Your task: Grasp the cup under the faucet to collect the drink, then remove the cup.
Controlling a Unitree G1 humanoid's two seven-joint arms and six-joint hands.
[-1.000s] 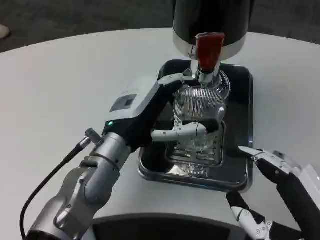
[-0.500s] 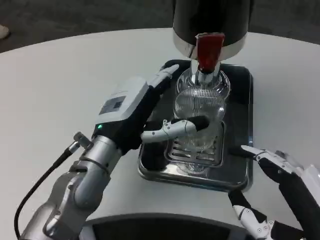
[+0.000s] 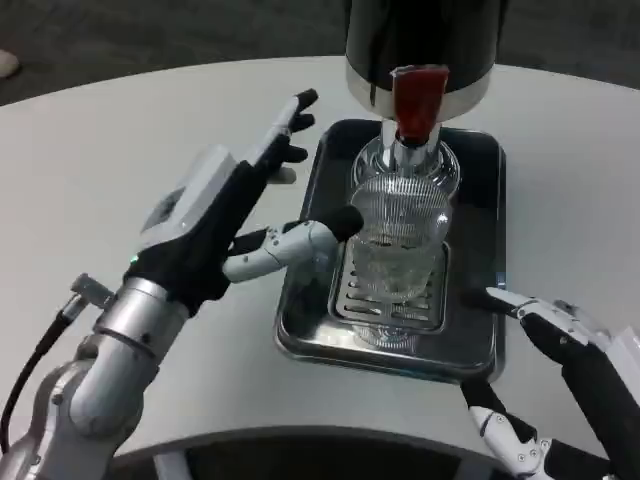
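A clear ribbed glass cup (image 3: 398,240) stands on the grille of a black drip tray (image 3: 480,330), directly under the chrome faucet with its red lever (image 3: 417,98). My left hand (image 3: 235,215) is to the left of the cup with its fingers spread; one black fingertip (image 3: 345,221) lies close to the cup's left side, and I cannot tell if it touches. My right hand (image 3: 560,370) hovers at the lower right, off the tray's near right corner, fingers apart and holding nothing.
The dark dispenser body (image 3: 425,45) rises behind the tray. The white round table (image 3: 120,160) stretches to the left and right. A black cable (image 3: 30,380) trails from my left forearm.
My left hand has let go of the cup and drawn back to the left, its fingers opening out. The cup stays under the faucet. The right hand has barely moved.
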